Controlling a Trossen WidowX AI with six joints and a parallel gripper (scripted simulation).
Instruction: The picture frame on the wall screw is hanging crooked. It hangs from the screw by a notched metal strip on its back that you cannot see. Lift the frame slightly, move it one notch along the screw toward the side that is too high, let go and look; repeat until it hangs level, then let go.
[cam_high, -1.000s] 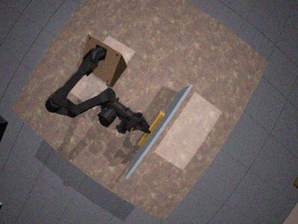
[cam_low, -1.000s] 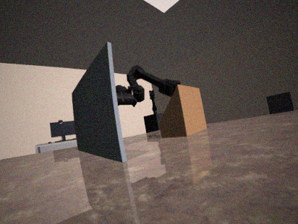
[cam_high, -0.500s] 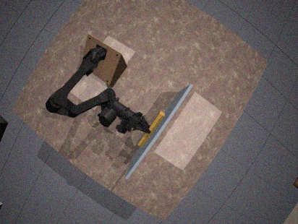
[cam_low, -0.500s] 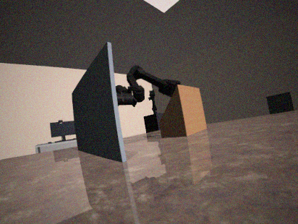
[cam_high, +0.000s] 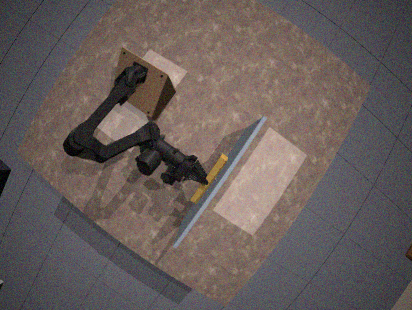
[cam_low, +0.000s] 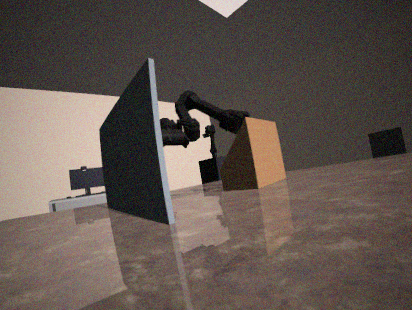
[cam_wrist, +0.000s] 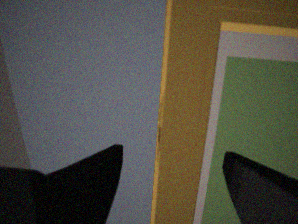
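The picture frame (cam_high: 220, 163) (cam_wrist: 182, 100) is yellow-brown with a pale mat and green picture, and hangs on the blue-grey wall panel (cam_high: 239, 154) (cam_low: 132, 155) (cam_wrist: 90, 75). In the wrist view its left bar and upper left inner corner show; the bar leans, its lower end further left, and the inner top edge slopes down to the right. My gripper (cam_high: 206, 182) (cam_wrist: 173, 156) is open at the frame's front. One fingertip appears left of the bar, the other over the picture, with gaps to the bar on both sides. The screw and notched strip are hidden.
My arm stands on a brown wedge-shaped block (cam_high: 150, 90) (cam_low: 269, 152) facing the panel. The panel stands upright on the mottled tabletop (cam_high: 300, 90) (cam_low: 320, 225). In the exterior view the panel hides the frame and fingertips; a monitor (cam_low: 86, 180) stands in the background.
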